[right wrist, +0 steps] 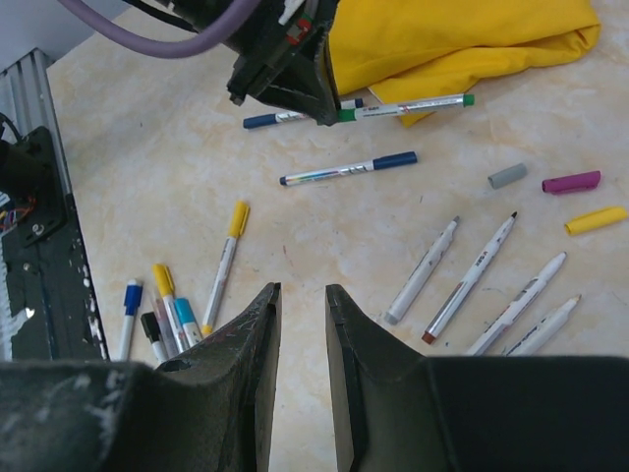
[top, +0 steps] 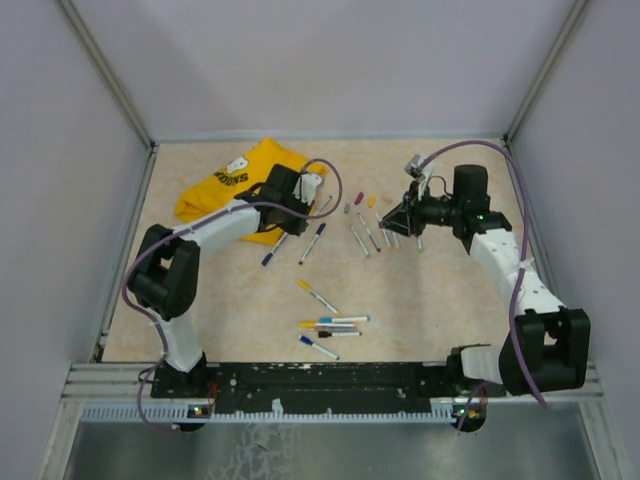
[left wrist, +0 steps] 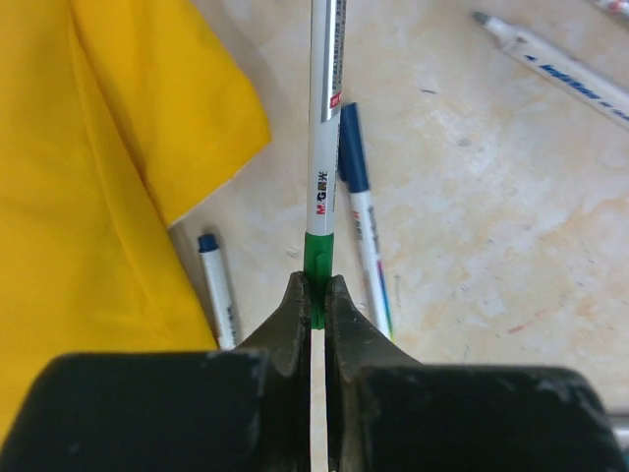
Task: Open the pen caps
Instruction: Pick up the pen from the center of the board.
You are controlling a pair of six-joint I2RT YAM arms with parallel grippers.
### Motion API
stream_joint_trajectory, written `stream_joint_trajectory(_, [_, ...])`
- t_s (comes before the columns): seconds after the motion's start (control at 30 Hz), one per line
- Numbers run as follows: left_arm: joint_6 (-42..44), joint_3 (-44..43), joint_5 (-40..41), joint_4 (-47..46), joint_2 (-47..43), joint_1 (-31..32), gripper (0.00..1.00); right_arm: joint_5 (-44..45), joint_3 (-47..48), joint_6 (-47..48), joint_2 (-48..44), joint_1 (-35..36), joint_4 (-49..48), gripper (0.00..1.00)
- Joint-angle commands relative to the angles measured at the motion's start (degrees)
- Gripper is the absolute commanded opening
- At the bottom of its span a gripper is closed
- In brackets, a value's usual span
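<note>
1. While the left gripper [left wrist: 314, 285] is clamped tight on the green end of a white-barrelled pen [left wrist: 324, 118], just beside the yellow T-shirt [left wrist: 98, 177], the step in hand looks like securing one pen for uncapping.
2. Next, I judge, the other claw must take the far end so the two can pull straight apart. Whether the pinched green part is the cap itself I cannot tell.
3. The left arm reaches forward over the table [top: 430, 300], wrist angled down at the shirt's edge.
4. Capped pens [top: 325, 325] lie clustered near the bases.
5. The right gripper [right wrist: 302, 287] hovers with its jaws narrowly parted and holding nothing. Beside it lie uncapped pens [right wrist: 472, 277] and loose caps [right wrist: 571, 182].
</note>
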State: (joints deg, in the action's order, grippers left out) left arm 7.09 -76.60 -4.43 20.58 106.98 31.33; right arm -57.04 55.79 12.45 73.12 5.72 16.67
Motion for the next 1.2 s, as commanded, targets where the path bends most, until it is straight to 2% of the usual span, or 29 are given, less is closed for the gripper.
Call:
stream_joint_trajectory(0.0, [-2.85, 5.49, -8.73, -5.02, -5.95, -0.26, 0.00, -2.91, -1.84, 2.97, -3.74, -0.53, -3.34, 0.25])
stream_joint_trajectory(0.13, [-4.53, 11.22, -21.06, -9.51, -9.72, -0.21, 0.00, -7.12, -6.17, 12.95, -6.76, 0.44, -4.94, 0.26])
stream_joint_trajectory(0.2, [-5.50, 12.45, -27.36, -9.97, -9.84, -0.22, 0.00, -7.10, -9.68, 25.91, -9.68, 3.01, -3.41, 0.29])
stream_joint_trajectory(0.3, [-6.48, 13.64, -35.16, -10.55, -8.76, -0.05, 0.00, -2.51, -16.56, 48.17, -14.10, 7.67, -1.85, 0.44])
stream_joint_trajectory(0.4, [-6.70, 14.36, -39.18, -10.79, -7.22, 1.02, 0.00, 0.27, -20.10, 58.81, -15.32, 9.65, -2.12, 0.49])
stream_joint_trajectory(0.67, [-5.44, 10.90, -40.34, -7.68, -3.42, 6.24, 0.00, 17.69, -21.60, 69.40, -14.49, 17.33, -3.07, 0.47])
stream_joint_trajectory(1.03, [-4.84, 8.31, -40.37, -5.77, -0.94, 10.06, 0.00, 30.36, -22.83, 75.82, -9.77, 24.90, -3.01, 0.43])
stream_joint_trajectory(1.17, [-4.54, 8.31, -40.82, -5.34, -1.16, 10.24, 0.00, 34.12, -22.78, 76.84, -8.08, 26.54, -3.05, 0.37])
